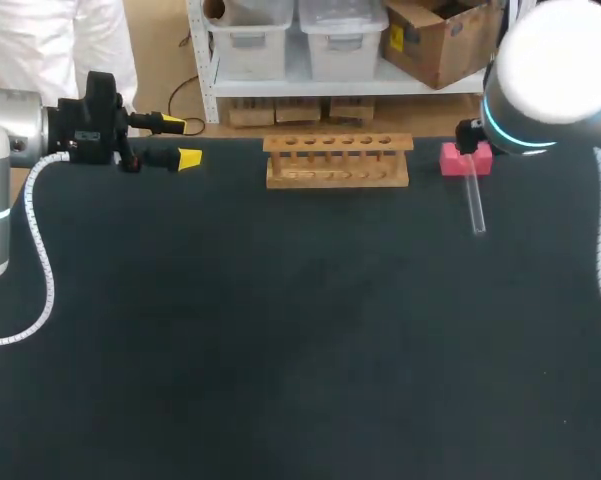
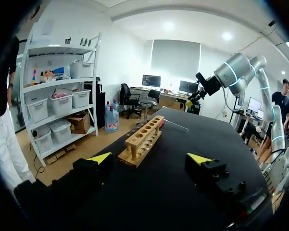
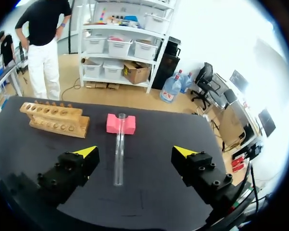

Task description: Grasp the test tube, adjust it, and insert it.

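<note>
Wide left hand (image 2: 150, 158), wide right hand (image 3: 134, 151); clear tube (image 3: 119, 154) propped on pink block (image 3: 112, 126); holed wooden rack (image 3: 55, 118).

Test tube (image 3: 119, 154), ahead of the right gripper (image 3: 135, 151): clear, glossy, smooth. Rack (image 1: 337, 160): bare light wood. Block (image 3: 130, 126): pink, matt. Table (image 1: 280, 330): black matt cloth.

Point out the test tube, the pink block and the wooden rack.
test tube (image 3: 119, 151), right wrist view, middle of the glass.
pink block (image 3: 129, 125), right wrist view, face beside the tube.
wooden rack (image 3: 57, 125), right wrist view, long side wall.
</note>
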`<state>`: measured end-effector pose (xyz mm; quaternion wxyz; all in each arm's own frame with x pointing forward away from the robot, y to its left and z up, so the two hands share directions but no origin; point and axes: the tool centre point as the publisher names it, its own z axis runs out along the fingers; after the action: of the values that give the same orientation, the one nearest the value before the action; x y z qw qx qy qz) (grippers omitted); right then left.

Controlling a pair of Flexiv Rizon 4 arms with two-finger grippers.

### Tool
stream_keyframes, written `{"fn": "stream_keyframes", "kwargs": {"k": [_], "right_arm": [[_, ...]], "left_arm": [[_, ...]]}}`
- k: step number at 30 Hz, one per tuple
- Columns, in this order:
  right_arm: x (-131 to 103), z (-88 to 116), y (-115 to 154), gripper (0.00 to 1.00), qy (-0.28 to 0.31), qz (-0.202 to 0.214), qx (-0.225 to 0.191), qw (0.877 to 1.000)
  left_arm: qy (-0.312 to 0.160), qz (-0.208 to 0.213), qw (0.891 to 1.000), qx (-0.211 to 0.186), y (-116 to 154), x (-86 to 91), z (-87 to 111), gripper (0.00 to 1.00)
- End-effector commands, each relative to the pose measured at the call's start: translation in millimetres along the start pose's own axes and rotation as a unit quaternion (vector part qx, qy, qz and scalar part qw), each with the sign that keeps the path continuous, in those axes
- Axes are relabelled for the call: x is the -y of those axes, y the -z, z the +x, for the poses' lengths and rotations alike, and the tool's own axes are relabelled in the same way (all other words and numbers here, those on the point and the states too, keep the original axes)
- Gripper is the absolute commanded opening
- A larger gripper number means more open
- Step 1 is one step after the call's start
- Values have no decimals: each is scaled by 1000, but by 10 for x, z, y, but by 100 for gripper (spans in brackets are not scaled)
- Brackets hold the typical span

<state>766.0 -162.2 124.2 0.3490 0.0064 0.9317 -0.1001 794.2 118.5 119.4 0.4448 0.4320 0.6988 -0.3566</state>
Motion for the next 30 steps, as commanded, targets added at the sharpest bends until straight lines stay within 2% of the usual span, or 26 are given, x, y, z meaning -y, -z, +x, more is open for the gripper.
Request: {"fn": "stream_keyframes", "kwargs": {"k": [1, 7, 8, 12, 16, 21, 30], "right_arm": [[-99, 6, -78, 100, -2, -2, 118, 993], [-86, 26, -143, 100, -9, -27, 143, 989], [-80, 40, -157, 100, -5, -42, 147, 988], [-87, 103, -225, 100, 18, -58, 163, 985], [-116, 170, -330, 100, 28, -62, 174, 982], [-228, 188, -481, 100, 11, -67, 184, 981], [-349, 251, -736, 100, -1, -82, 180, 980]], "left_arm": [[-1, -2, 1000, 3, 2, 9, 16, 100], [-1, -2, 1000, 3, 2, 9, 16, 100], [-1, -2, 1000, 3, 2, 9, 16, 100], [-1, -2, 1000, 3, 2, 9, 16, 100], [-1, -2, 1000, 3, 2, 9, 16, 100], [-1, -2, 1000, 3, 2, 9, 16, 100], [-1, -2, 1000, 3, 2, 9, 16, 100]]}}
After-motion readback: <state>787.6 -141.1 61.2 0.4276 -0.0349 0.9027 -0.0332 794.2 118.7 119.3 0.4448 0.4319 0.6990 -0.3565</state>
